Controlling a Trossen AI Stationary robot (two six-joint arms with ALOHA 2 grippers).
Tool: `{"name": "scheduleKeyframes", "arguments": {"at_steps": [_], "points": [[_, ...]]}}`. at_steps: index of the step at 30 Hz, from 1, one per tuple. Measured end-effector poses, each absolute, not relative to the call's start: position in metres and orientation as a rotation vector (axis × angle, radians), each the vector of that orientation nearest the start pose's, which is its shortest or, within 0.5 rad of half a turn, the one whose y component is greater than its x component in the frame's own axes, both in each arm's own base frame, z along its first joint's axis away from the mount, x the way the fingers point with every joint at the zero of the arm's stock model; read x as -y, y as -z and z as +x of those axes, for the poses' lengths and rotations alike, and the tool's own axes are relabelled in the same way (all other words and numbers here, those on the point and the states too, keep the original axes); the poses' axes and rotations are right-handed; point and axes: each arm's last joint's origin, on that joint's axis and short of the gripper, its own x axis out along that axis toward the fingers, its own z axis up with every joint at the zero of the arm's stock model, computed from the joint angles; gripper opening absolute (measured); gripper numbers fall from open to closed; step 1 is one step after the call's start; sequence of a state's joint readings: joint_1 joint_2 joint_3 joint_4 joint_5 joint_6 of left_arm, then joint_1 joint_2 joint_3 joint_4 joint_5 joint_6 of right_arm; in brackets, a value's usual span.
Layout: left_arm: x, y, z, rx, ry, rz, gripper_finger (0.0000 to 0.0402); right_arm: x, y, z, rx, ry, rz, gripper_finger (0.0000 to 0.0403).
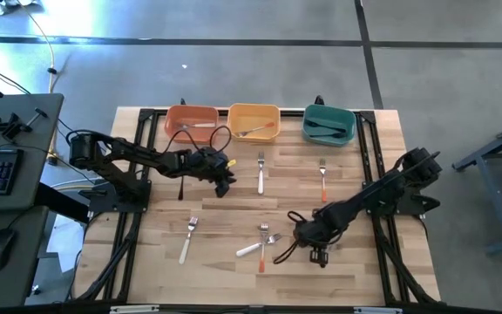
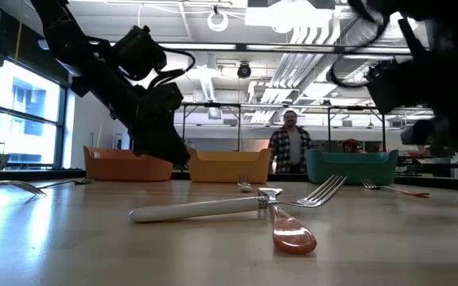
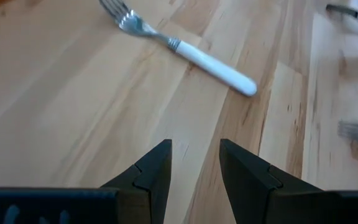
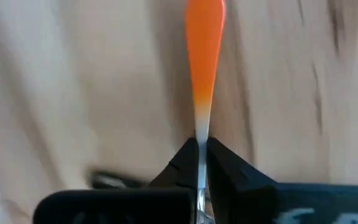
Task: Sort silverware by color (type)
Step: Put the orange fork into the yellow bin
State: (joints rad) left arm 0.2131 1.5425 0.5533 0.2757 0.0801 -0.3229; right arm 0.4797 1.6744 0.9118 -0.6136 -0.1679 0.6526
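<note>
Wooden slat table: orange bin, yellow bin, teal bin each hold forks; right gripper pinches an orange-handled fork, left gripper gapes empty.

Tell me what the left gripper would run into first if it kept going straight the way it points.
Probably the white-handled fork: in the left wrist view it lies across the wood ahead of the open left gripper, handle end nearest that line. Depth is unclear, so the gripper might meet the table first.

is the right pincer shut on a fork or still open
Shut on the orange-handled fork: in the right wrist view the right pincer has both fingers pressed against the fork's thin neck.
</note>
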Motion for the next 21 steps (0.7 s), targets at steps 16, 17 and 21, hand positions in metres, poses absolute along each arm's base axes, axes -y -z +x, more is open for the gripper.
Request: {"name": "scheduleKeyframes", "arguments": {"at_steps": [16, 17, 21], "points": [[-0.054, -0.136, 0.267, -0.636, -0.221, -0.511, 0.0126, -0.058, -0.276, 0.212, -0.841, 0.198, 0.445, 0.0000], [-0.054, -0.136, 0.267, -0.636, -0.222, -0.513, 0.0126, -0.051, -0.279, 0.212, -0.811, 0.232, 0.437, 0.0000], [-0.060, -0.145, 0.264, -0.601, -0.207, -0.498, 0.0119, -0.022, -0.287, 0.226, -0.665, 0.305, 0.432, 0.0000]]}}
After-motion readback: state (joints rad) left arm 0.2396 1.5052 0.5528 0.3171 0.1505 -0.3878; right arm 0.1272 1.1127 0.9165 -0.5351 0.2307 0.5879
